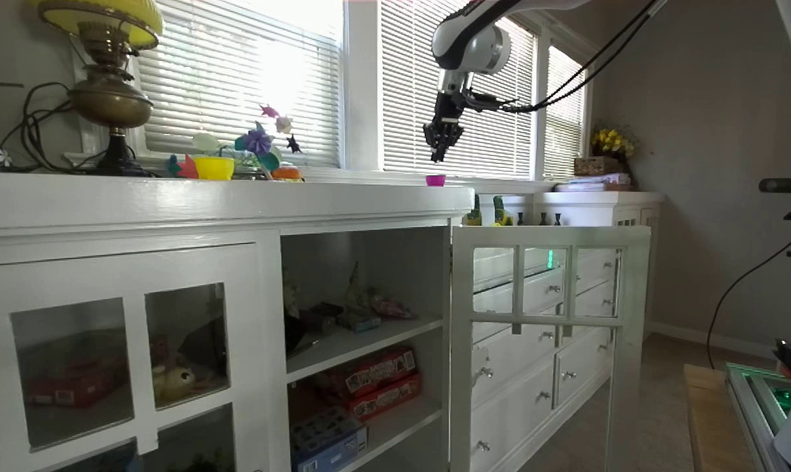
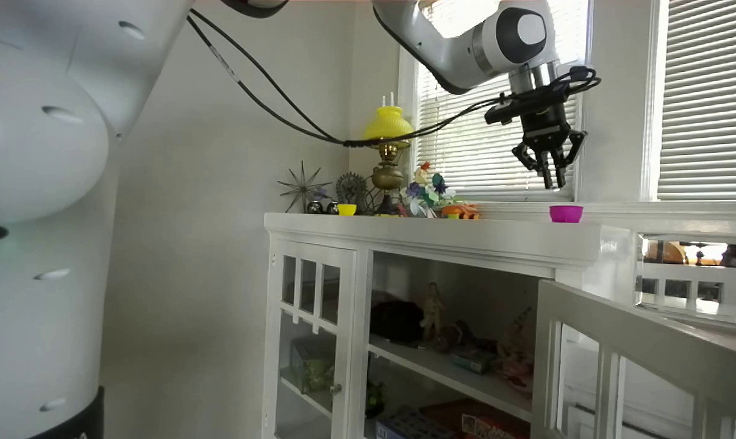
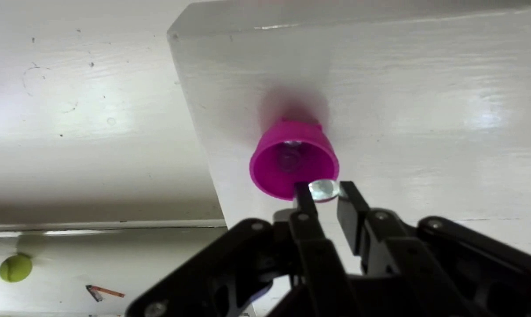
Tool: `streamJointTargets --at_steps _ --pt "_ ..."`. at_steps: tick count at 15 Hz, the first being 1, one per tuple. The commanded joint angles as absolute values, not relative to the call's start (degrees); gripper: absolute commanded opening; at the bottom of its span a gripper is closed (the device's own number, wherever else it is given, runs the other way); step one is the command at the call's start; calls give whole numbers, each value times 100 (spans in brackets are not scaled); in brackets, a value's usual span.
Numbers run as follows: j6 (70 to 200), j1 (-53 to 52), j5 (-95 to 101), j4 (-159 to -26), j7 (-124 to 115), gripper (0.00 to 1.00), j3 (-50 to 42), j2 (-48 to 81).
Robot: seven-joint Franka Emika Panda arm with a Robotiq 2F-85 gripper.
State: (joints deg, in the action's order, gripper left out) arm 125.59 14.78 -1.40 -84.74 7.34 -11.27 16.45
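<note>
My gripper (image 3: 325, 194) has its two black fingertips shut on a small clear glass piece (image 3: 323, 189). A magenta cup (image 3: 269, 174) stands upright on the white cabinet top (image 3: 423, 110), near its end edge. In the wrist view the glass piece overlaps the cup's near rim. Inside the cup, clear roundish shapes show at the bottom, too faint to count. In both exterior views the gripper (image 1: 438, 154) (image 2: 554, 180) points down and hangs above the cup (image 1: 436, 180) (image 2: 566, 214), apart from it. The glass piece is too small to make out clearly there.
A yellow cup (image 1: 215, 168), paper flowers (image 1: 257, 141), an orange toy (image 2: 460, 211) and an oil lamp (image 1: 111, 98) stand along the cabinet top. A glazed cabinet door (image 1: 462, 341) hangs open below. A tennis ball (image 3: 15, 267) lies on a lower surface.
</note>
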Motion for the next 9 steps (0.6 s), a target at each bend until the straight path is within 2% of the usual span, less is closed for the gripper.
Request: streamJointTargets --at_steps 1,9 --pt "12592 1472 3 -8680 434 5 -1200 1537" --pt "13077 1589 -216 -8905 385 5 -1242 1582"
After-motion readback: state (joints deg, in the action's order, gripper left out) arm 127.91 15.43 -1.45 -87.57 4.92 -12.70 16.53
